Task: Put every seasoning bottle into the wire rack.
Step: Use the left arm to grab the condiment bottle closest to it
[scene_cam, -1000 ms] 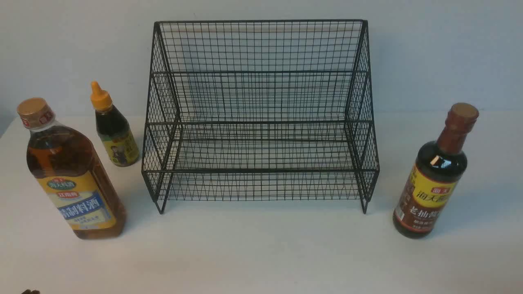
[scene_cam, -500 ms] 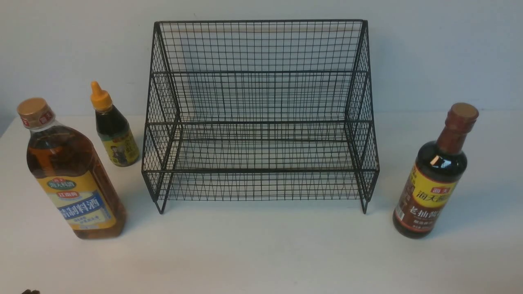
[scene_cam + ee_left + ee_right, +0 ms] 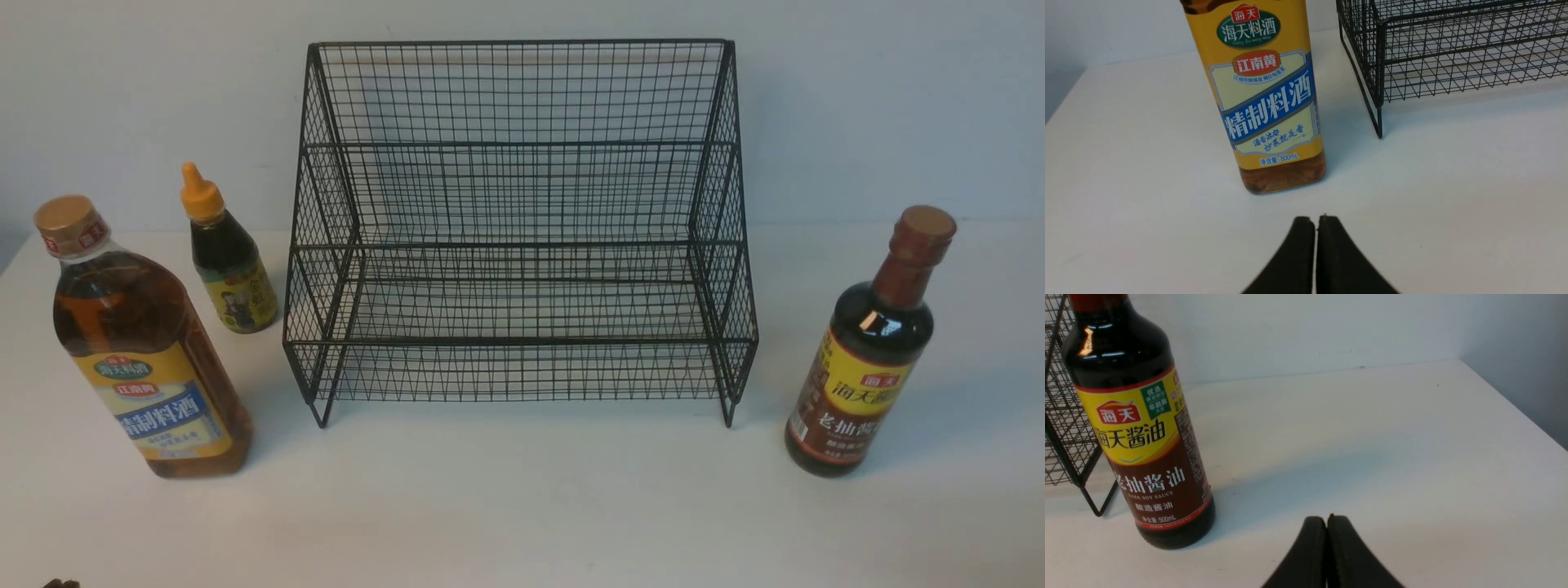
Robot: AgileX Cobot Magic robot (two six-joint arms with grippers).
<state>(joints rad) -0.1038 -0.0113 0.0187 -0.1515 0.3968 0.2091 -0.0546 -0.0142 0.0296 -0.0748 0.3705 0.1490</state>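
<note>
wire rack (image 3: 522,341): black metal mesh, two stepped tiers, tall grid back, sloping sides, short legs. Stands at the centre of the counter (image 3: 522,506), back toward the wall (image 3: 882,98). Both tiers hold no bottle.
large bottle (image 3: 151,367): clear body with amber liquid, tan cap, yellow label with a blue band. Upright on the counter at the rack's left, nearer the camera than the rack's front legs.
small squeeze bottle (image 3: 233,269): dark contents, orange nozzle, yellow label. Upright just beside the rack's left side, behind the large bottle.
dark bottle (image 3: 865,367): near-black body, brown neck and cap, yellow and brown label. Upright on the counter at the rack's right, apart from the rack.
left gripper (image 3: 1316,222): clenched, black fingers pressed together with nothing between them. Low over the counter, near the base of the large bottle, not touching it.
right gripper (image 3: 1327,522): clenched, empty. Low over the counter, near the dark bottle, apart from it.
</note>
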